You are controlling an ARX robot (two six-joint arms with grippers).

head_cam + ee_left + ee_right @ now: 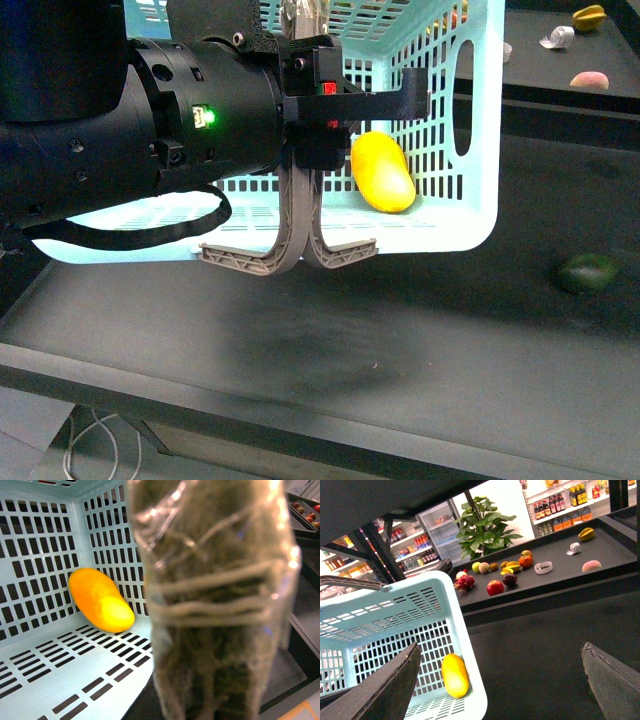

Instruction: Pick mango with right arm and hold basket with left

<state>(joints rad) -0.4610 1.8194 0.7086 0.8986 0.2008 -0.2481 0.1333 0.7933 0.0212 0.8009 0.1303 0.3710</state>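
**Left arm up close at the basket, mango inside, right hand empty**

Looming over the left half of the front view, my left arm [150, 110] sits nearest the lens, its green light on. It reaches rightward so that my left gripper [385, 95] comes to the top centre, against the basket [470, 215]. One black finger lies along the slotted wall, but I cannot tell whether the jaws are clamped on anything. The basket spreads across the centre and throws a shadow on the dark table [430, 350]. I judge it is raised and tipped so that its mouth faces my other arm. Its grey-brown handles [290, 235] curve down at lower centre.

My right gripper [500, 647] is spread wide with nothing between its fingers, broad enough for a fruit.

Right of centre lies the mango [383, 172], inside the basket where floor meets wall, probably the low spot. At the right edge a dark green fruit [587, 272] rests on the table, well apart and not my target.
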